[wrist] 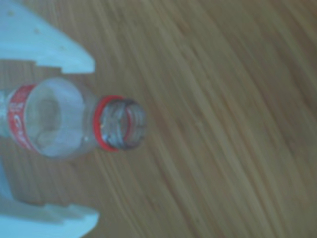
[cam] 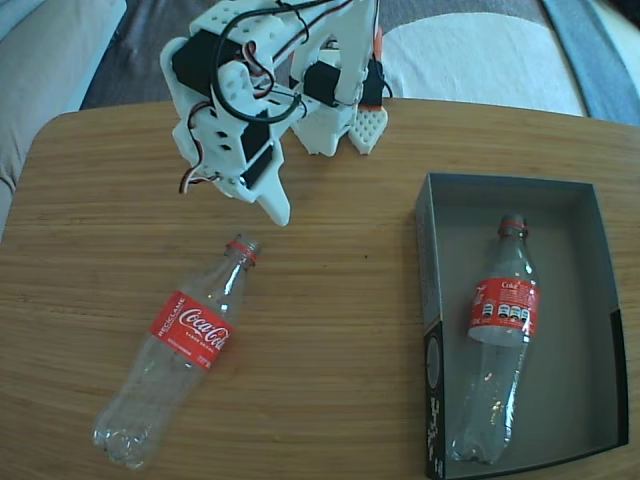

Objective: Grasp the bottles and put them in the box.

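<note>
A clear Coca-Cola bottle [cam: 185, 335] with a red label lies on the wooden table, its open neck pointing up-right toward the arm. My white gripper [cam: 250, 200] hangs open just above and behind that neck, not touching it. In the wrist view the bottle [wrist: 54, 119] lies between the two white fingers [wrist: 59, 54], its red-ringed mouth a little past the tips of the gripper [wrist: 93, 141]. A second bottle [cam: 503, 310] lies lengthwise inside the black box [cam: 428, 270] at the right, neck toward the far wall.
The arm's base [cam: 350, 125] stands at the table's far edge. The round-cornered table [cam: 330, 300] ends close to the box's front and right sides. Grey and white fabric [cam: 480, 55] lies beyond the table.
</note>
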Tool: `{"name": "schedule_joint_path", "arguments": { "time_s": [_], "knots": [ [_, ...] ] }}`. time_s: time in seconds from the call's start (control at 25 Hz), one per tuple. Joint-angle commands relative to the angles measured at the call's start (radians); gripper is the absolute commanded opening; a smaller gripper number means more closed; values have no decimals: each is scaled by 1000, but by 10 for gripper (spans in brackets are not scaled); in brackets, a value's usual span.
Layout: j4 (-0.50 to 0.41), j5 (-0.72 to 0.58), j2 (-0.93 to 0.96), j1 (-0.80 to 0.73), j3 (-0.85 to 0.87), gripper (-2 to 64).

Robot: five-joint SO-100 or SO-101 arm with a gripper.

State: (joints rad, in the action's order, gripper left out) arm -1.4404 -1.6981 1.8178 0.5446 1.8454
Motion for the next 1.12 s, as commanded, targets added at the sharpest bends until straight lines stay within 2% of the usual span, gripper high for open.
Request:
{"name": "schedule_joint_path", "arguments": {
  "time_s": [0.0, 0.28, 0.4, 0.68, 0.8, 1.08],
  "knots": [
    [54, 6, 5, 37, -23, 339],
    [202, 15, 5, 80, 55, 333],
    [213, 69, 3, 71, 61, 334],
    [218, 101, 2, 21, 61, 333],
    [255, 138, -2, -9, 66, 333],
    [255, 196, -146, -44, -44, 332]
  ]
}}
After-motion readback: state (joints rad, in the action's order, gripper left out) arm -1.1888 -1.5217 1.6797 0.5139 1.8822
